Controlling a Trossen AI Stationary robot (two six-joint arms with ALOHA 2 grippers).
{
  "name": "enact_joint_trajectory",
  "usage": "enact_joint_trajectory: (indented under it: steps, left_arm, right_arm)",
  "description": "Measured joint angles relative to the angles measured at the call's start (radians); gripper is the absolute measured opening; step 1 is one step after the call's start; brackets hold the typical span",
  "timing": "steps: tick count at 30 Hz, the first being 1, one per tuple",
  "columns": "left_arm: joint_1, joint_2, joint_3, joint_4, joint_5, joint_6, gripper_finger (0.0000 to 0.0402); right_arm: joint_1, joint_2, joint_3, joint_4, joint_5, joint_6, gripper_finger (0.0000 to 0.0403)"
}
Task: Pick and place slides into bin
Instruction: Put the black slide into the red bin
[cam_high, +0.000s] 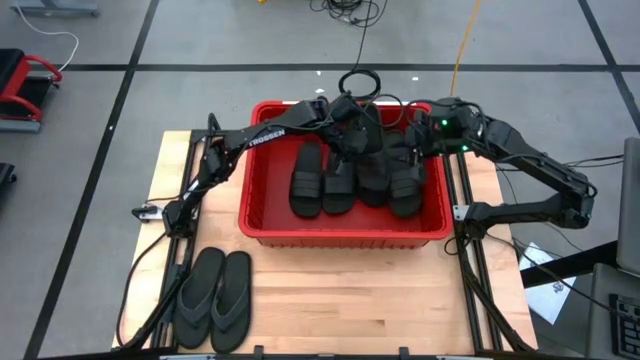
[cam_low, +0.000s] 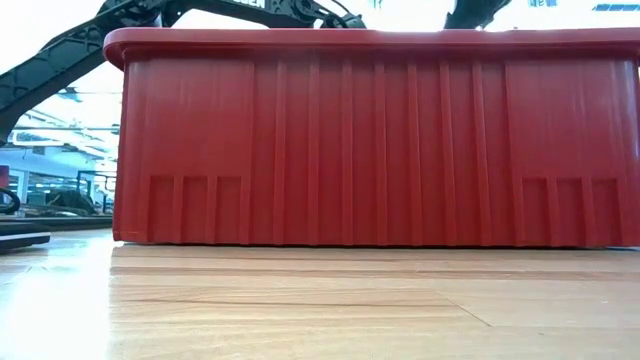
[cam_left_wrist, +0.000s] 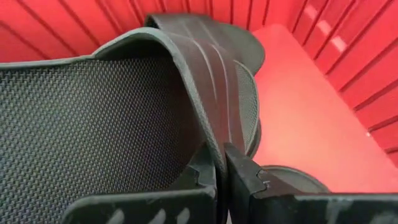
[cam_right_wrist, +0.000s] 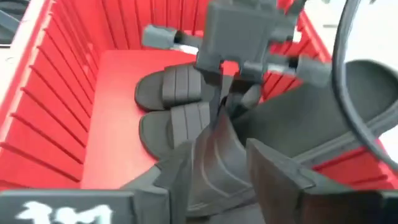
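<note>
The red bin (cam_high: 262, 215) stands mid-table and fills the low view (cam_low: 370, 150). Several black ribbed-strap slides (cam_high: 322, 182) lie side by side on its floor. My left gripper (cam_left_wrist: 224, 171) is inside the bin near its far wall (cam_high: 345, 128), shut on a slide (cam_left_wrist: 93, 118). My right gripper (cam_right_wrist: 217, 177) is over the bin's far right part (cam_high: 412, 150), with a slide's ribbed strap (cam_right_wrist: 214, 152) beyond its parted, empty fingers. Two greyer flip-flops (cam_high: 215, 295) lie flat on the table at the near left. My left gripper pinches the edge of the slide's ribbed strap (cam_left_wrist: 214, 146) between its two fingers, where the strap meets the mesh-patterned sole (cam_left_wrist: 74, 124). The slide is tilted above the bin's floor. My right gripper has nothing between its two fingers (cam_right_wrist: 270, 171). The fingers slant down into the bin from the right. I cannot tell how the slide sits.
The two grippers are close together inside the bin; my left gripper shows just ahead in the right wrist view (cam_right_wrist: 239, 37). Cables (cam_high: 355, 85) hang over the bin's far rim. Bare wooden tabletop (cam_high: 400, 300) lies in front of the bin.
</note>
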Motion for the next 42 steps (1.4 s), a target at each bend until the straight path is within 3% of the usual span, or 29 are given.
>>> enact_joint_trajectory:
  steps: [12,19,25,30,36,42]
  left_arm:
    - [-0.039,0.0,0.0,0.018,-0.002,0.004,0.0002]
    - [-0.043,0.0,0.0,0.009,-0.004,0.006,0.0002]
    - [-0.048,0.003,-0.002,-0.013,-0.009,0.018,0.0002]
    - [-0.047,0.004,-0.002,-0.025,-0.009,0.021,0.0002]
    - [-0.047,0.004,-0.002,-0.038,-0.009,0.022,0.0003]
    - [-0.05,0.0,-0.002,-0.034,-0.049,0.032,0.0009]
  right_arm:
    - [0.015,0.129,0.0,-0.065,0.025,-0.123,0.0191]
    - [0.015,0.198,0.0,-0.079,0.07,-0.212,0.0192]
    - [0.014,0.246,0.001,-0.108,0.032,-0.226,0.0188]
    - [0.014,0.264,0.001,-0.11,0.0,-0.284,0.0144]
    - [0.014,0.258,0.001,-0.105,-0.007,-0.344,0.0018]
    - [0.012,0.246,0.001,-0.112,-0.009,-0.348,0.0005]
